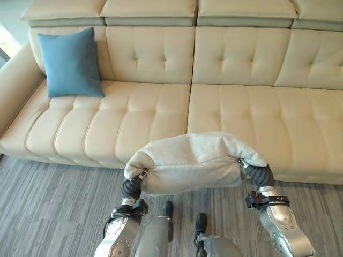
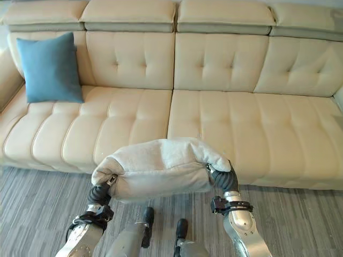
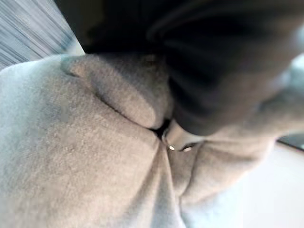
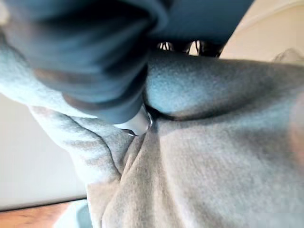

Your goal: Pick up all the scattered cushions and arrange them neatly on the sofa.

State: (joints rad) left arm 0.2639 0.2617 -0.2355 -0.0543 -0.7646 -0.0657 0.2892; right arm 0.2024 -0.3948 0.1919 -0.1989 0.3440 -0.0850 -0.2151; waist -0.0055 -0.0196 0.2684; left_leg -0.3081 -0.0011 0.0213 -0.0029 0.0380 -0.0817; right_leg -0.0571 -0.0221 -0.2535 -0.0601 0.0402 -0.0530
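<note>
A light grey cushion (image 1: 193, 160) hangs in the air in front of the sofa's front edge, held between my two hands. My left hand (image 1: 132, 187) presses into its left end and my right hand (image 1: 258, 174) into its right end. Up close, the left wrist view has the cushion's fabric (image 3: 71, 156) bulging against the hand's dark cover (image 3: 213, 61). The right wrist view has the same fabric (image 4: 213, 156) against that hand's cover (image 4: 95, 61). A blue cushion (image 1: 71, 63) leans upright against the backrest at the sofa's left end.
The cream sofa (image 1: 241, 112) spans the whole width ahead, its seats bare apart from the blue cushion. Its left armrest (image 1: 16, 80) rises at the far left. Grey striped floor (image 1: 48, 203) lies between me and the sofa.
</note>
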